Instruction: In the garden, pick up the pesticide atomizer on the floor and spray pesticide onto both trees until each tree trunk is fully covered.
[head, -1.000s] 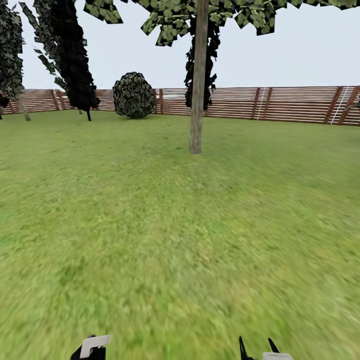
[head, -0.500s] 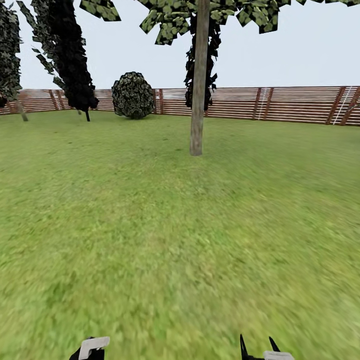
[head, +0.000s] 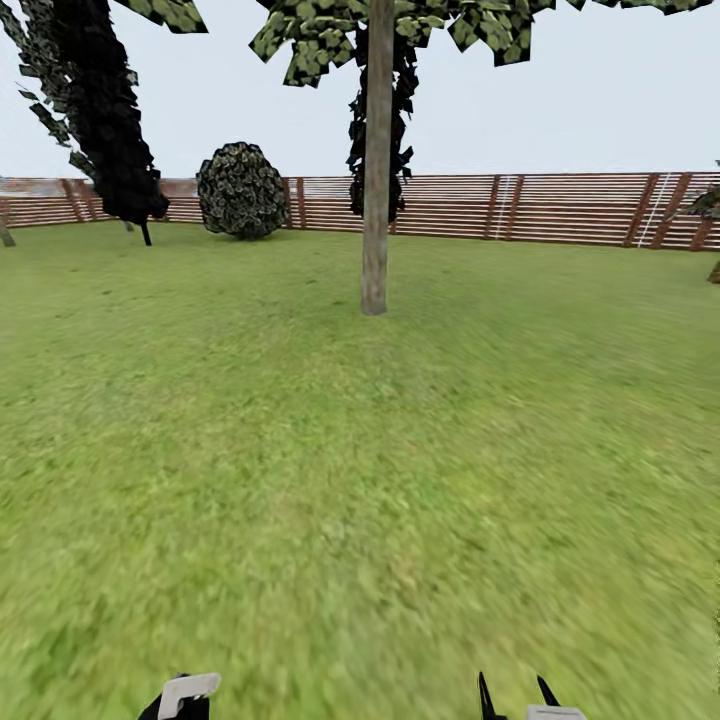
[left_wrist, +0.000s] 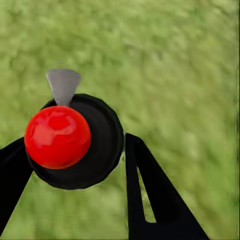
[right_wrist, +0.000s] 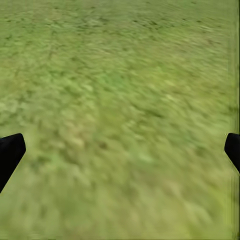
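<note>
Left gripper (left_wrist: 75, 165) apparently pinches the pesticide atomizer (left_wrist: 75, 140); right gripper (right_wrist: 120, 155) fingers spread above lawn (head: 400, 480), tree trunk (head: 376, 180) ahead.

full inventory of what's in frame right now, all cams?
tree trunk: 1, pale grey-brown, straight, mid-lawn ahead
leaf crown: 1, dark green, above the trunk
cone-shaped tree: 1, black, far left by the fence
round bush: 1, dark, at the fence
fence: 1, reddish-brown slats, across the back
lawn: green, foreground
pesticide atomizer: 1, black with red knob and grey nozzle, between the left fingers
left end effector: shut on the atomizer
right end effector: open, over grass
</note>
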